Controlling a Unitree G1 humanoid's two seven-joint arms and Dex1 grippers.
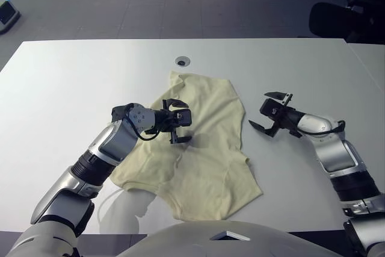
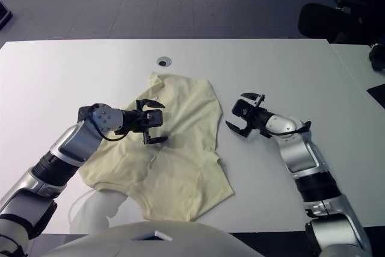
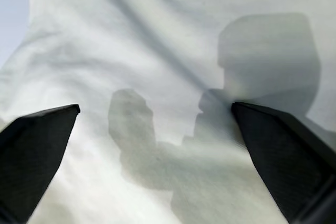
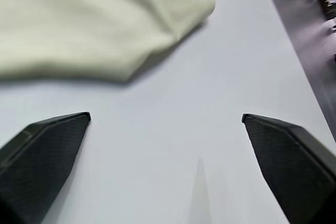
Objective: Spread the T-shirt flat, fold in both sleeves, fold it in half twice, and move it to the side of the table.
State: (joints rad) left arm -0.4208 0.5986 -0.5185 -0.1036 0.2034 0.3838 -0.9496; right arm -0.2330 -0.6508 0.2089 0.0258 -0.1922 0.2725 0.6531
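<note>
On the bench [image 1: 72, 70], a rumpled T-shirt [image 1: 210, 161] lies lengthwise near-to-far. Left end effector [image 1: 183, 121] above it, right end effector [image 1: 260, 110] beside it, both open.

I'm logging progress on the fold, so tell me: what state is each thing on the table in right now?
T-shirt: lying rumpled on the table, not spread flat, no neat fold made.
Left gripper: open, over the T-shirt's middle, holding nothing.
Right gripper: open, over bare table just beside the T-shirt's right edge, holding nothing.
Table: white, bearing the T-shirt near its middle.
</note>
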